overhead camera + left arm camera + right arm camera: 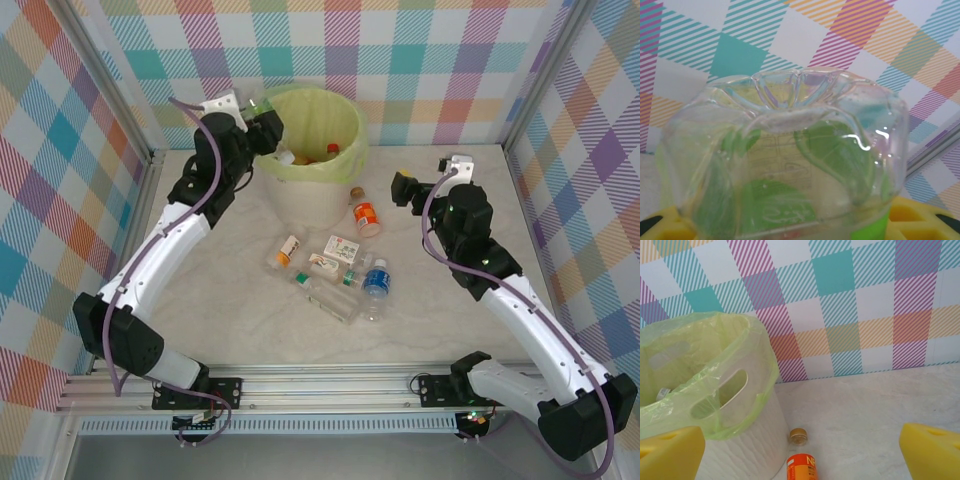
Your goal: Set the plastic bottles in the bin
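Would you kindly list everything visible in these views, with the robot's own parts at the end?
bin: one, white, yellow-green liner, far centre.
bottles in bin: at least two, partly hidden.
orange-labelled bottle: one, lying right of bin's base.
bottle cluster: about five, mostly clear, mixed labels, mid-table.
held bottle: one, clear, green label, at bin's left rim.
table: one, pale, underneath everything.
walls: multicoloured plaid, around the table.
left gripper: one, yellow pads, opening around held bottle.
right gripper: one, yellow pads, open, right of bin.
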Tool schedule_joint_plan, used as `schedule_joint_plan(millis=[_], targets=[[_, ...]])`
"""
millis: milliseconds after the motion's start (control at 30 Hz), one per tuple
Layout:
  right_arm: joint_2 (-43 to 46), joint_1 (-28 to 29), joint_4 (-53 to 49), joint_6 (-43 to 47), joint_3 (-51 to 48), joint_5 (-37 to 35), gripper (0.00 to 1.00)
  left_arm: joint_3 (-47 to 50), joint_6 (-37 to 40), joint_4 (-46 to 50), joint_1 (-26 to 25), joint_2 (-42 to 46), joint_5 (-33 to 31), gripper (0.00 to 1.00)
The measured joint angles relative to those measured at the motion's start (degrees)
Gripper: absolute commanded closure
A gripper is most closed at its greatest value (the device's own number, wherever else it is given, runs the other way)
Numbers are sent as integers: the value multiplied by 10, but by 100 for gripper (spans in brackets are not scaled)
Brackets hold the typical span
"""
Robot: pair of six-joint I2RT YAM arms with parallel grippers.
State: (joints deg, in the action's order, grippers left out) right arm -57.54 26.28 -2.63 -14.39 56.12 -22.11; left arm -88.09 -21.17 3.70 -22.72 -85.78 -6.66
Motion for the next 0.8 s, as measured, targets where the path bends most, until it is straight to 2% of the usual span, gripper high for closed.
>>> schedule_joint_plan(millis=[200, 333, 467, 600, 700, 800], targets=[[27, 0, 1, -25, -35, 0, 0, -106, 57, -8, 0, -69, 24, 47], [32, 0, -3, -32, -41, 1, 0, -183, 70, 2, 0, -127, 42, 42], [36, 0, -17, -31, -41, 3, 0, -212, 73, 37, 0, -169, 47, 42], [40, 0, -30, -32, -41, 5, 1, -278, 85, 112, 0, -229, 61, 40], [41, 0, -31, -32, -41, 7, 0, -297, 93, 140, 0, -251, 62, 35], [41, 0, -31, -32, -41, 8, 0, -299, 98, 154, -4, -256, 65, 24]])
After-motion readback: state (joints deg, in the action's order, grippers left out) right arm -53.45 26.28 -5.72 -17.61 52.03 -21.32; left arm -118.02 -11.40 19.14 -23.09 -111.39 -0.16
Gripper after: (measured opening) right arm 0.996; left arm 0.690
